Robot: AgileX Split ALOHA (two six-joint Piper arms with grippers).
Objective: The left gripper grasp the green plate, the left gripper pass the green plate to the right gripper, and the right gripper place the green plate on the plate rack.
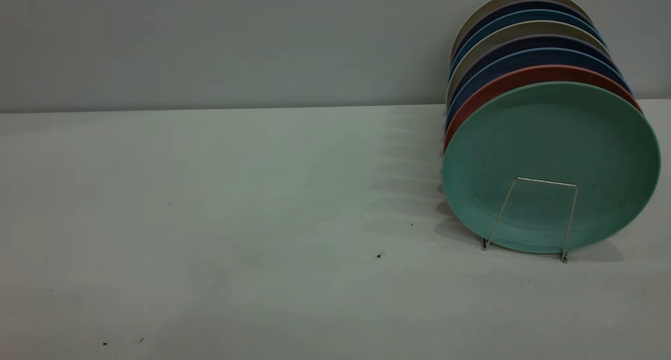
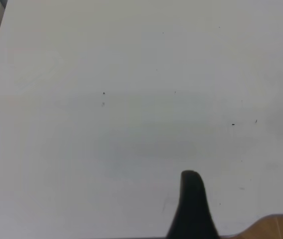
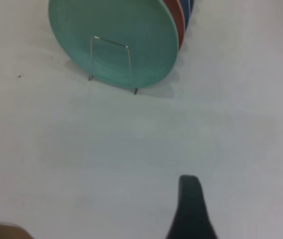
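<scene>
The green plate (image 1: 550, 161) stands upright at the front of the plate rack (image 1: 540, 213), behind the rack's front silver wire loop. It leans against a red plate. The plate (image 3: 116, 40) and the rack's loop (image 3: 111, 62) also show in the right wrist view, far from the right gripper (image 3: 191, 199), of which only one black tip shows over bare table. Only one black tip of the left gripper (image 2: 192, 199) shows in the left wrist view, over bare table. Neither gripper shows in the exterior view, and neither holds anything.
Behind the green plate stands a row of several plates (image 1: 524, 51): red, blue, purple and beige. The rack is at the table's (image 1: 209, 218) right side near the back wall. A brown wooden edge (image 2: 275, 226) shows in the left wrist view.
</scene>
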